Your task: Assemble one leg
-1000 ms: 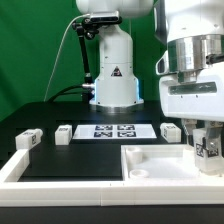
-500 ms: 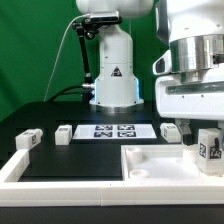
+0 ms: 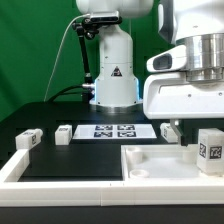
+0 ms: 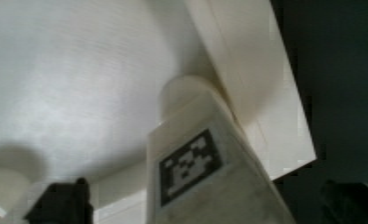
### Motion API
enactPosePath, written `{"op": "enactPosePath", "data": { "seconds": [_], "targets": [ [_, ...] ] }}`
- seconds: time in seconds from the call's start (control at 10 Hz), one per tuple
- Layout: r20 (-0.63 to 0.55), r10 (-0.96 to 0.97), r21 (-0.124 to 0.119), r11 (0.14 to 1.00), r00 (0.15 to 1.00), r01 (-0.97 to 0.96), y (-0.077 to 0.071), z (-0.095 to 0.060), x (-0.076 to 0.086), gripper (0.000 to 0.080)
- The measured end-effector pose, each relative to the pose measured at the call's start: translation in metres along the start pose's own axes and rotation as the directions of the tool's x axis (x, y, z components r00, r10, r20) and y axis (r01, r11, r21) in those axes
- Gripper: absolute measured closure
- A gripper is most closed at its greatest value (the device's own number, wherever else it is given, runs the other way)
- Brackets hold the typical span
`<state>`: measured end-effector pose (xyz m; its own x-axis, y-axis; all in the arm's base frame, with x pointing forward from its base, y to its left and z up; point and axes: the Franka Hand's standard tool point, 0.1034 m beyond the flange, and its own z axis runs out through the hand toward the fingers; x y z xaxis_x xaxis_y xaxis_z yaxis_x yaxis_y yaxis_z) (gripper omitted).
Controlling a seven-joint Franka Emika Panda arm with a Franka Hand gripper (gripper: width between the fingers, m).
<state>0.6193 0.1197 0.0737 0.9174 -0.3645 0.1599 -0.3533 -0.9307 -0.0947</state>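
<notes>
One leg, a chunky white post with a black-and-white tag, stands upright at the right end of the big flat white panel. The arm's white hand hangs just above it. In the wrist view the leg rises between the two dark fingertips, with a gap on each side. The gripper is open and holds nothing.
Three more legs lie on the black table: two at the exterior view's left and one behind the panel. The marker board lies in the middle. White border rails run along the front. The robot base stands behind.
The gripper has let go of the leg. The leg stays standing on the panel.
</notes>
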Motion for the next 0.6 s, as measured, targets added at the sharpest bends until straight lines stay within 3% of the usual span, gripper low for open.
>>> {"op": "enactPosePath", "data": {
  "seconds": [0.2,0.4,0.6],
  "targets": [
    [0.006,-0.280,-0.033,0.959,0.960,0.280,-0.0030,0.0003,-0.0034,0.0151],
    [0.049,-0.459,-0.036,0.887,0.887,0.460,-0.0039,-0.0002,-0.0045,0.0151],
    [0.051,-0.511,-0.035,0.858,0.858,0.512,-0.0019,-0.0001,-0.0033,0.0177]
  ]
}}
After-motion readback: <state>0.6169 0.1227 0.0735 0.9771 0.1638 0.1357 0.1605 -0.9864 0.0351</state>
